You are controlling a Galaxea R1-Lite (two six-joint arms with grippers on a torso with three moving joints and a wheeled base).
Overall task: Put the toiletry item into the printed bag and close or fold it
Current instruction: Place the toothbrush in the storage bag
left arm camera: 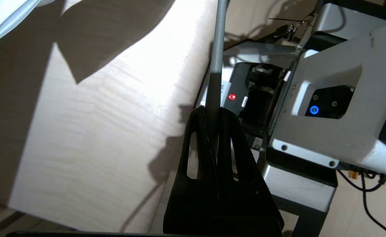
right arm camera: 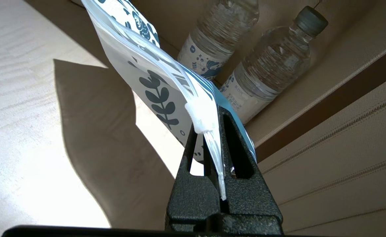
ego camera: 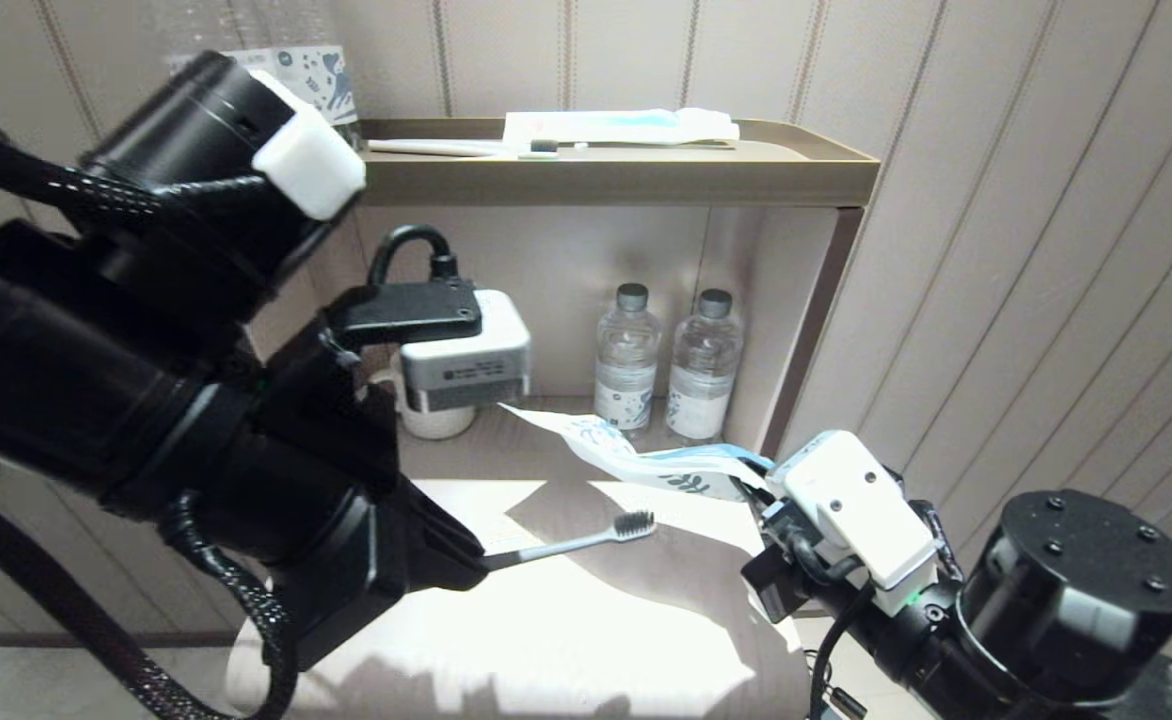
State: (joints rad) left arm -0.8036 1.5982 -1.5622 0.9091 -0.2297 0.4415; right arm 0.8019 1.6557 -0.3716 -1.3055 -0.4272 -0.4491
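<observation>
Held above the sunlit wooden counter point(ego camera: 566, 620) by the left gripper point(left arm camera: 212, 113): a slim toothbrush point(ego camera: 586, 540), handle end pinched between the closed black fingers point(left arm camera: 196, 144), grey shaft level and dark-bristled head pointing toward the printed bag point(ego camera: 646, 460). Bag clamped at one edge in the right gripper point(right arm camera: 209, 138), fingers closed on the clear strip-seal margin, white pouch with dark teal leaf print lifted off the counter and slanting up and away toward the back of the niche. Toothbrush head just short of the bag's lower edge, not inside it. Behind the bag, two capped water bottles point(ego camera: 664, 365) upright against the back wall, side by side. On the shelf point(ego camera: 626, 175) above, a second toothbrush point(ego camera: 466, 147) lying flat beside a white-and-light-blue packet point(ego camera: 621, 126). Bag's shadow falling across the bright counter below it.
</observation>
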